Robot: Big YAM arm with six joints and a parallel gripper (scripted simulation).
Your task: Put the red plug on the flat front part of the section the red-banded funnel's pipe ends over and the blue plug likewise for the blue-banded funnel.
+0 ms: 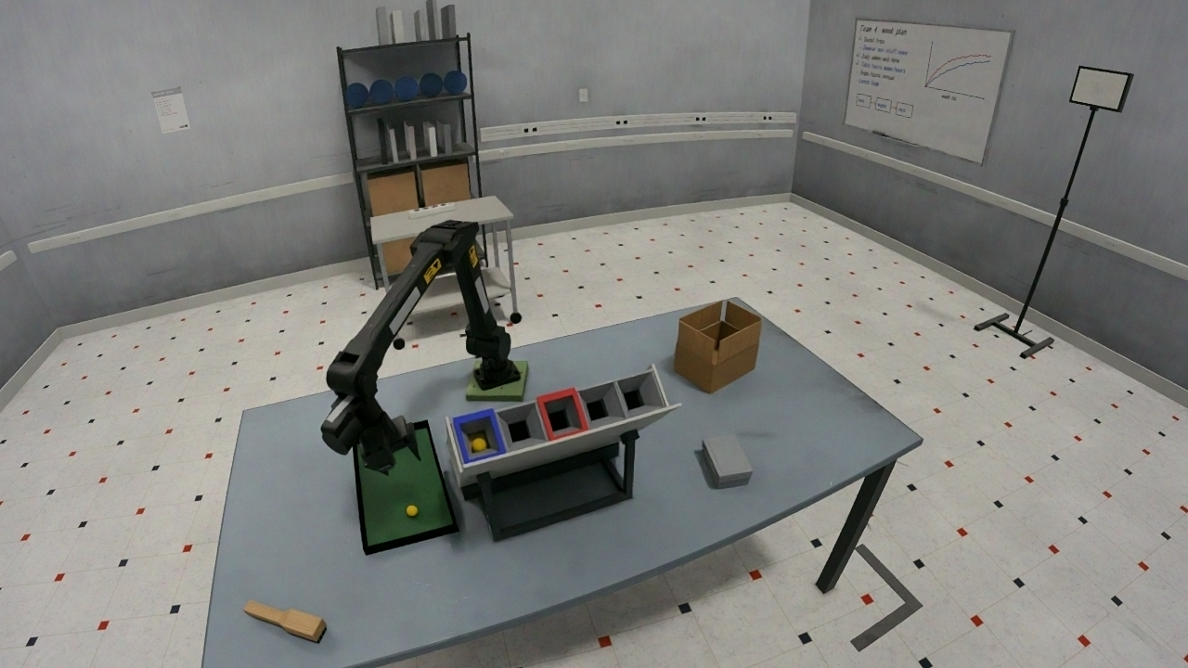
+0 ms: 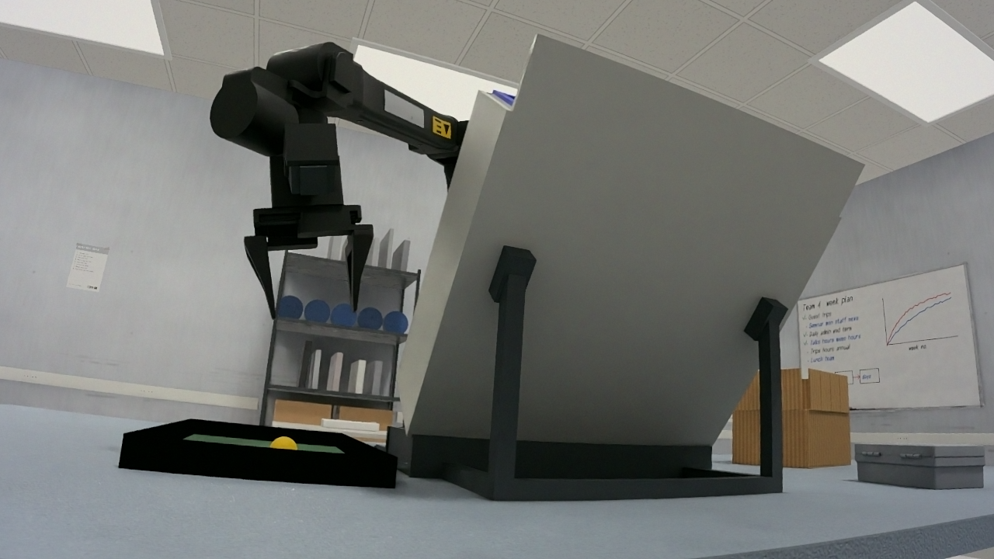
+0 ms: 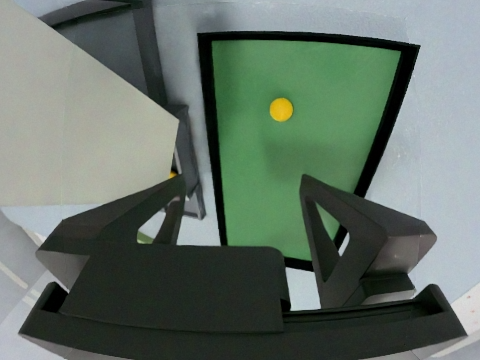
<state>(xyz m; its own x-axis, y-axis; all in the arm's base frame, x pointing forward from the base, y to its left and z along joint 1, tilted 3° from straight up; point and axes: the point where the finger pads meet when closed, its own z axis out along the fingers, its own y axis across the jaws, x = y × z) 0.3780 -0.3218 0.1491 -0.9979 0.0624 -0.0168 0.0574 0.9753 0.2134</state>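
My gripper (image 1: pixel 388 458) is open and empty, hanging above the back half of the green marble tray (image 1: pixel 403 490); it also shows in the exterior view (image 2: pixel 309 274) and the wrist view (image 3: pixel 242 192). One yellow marble (image 1: pixel 411 510) (image 2: pixel 283 442) lies on the tray's front part, ahead of the fingers. Another yellow marble (image 1: pixel 478 444) sits in the blue-banded funnel (image 1: pixel 479 433). The red-banded funnel (image 1: pixel 561 413) is two places to its right. The white cover (image 2: pixel 618 264) hides the pipes. The plugs are not in view.
The funnel rack stands on a dark frame (image 1: pixel 552 494) right of the tray. A cardboard box (image 1: pixel 716 344), a grey case (image 1: pixel 726 461) and a wooden brush (image 1: pixel 285 620) lie on the table. The arm's base (image 1: pixel 497 378) is behind the rack.
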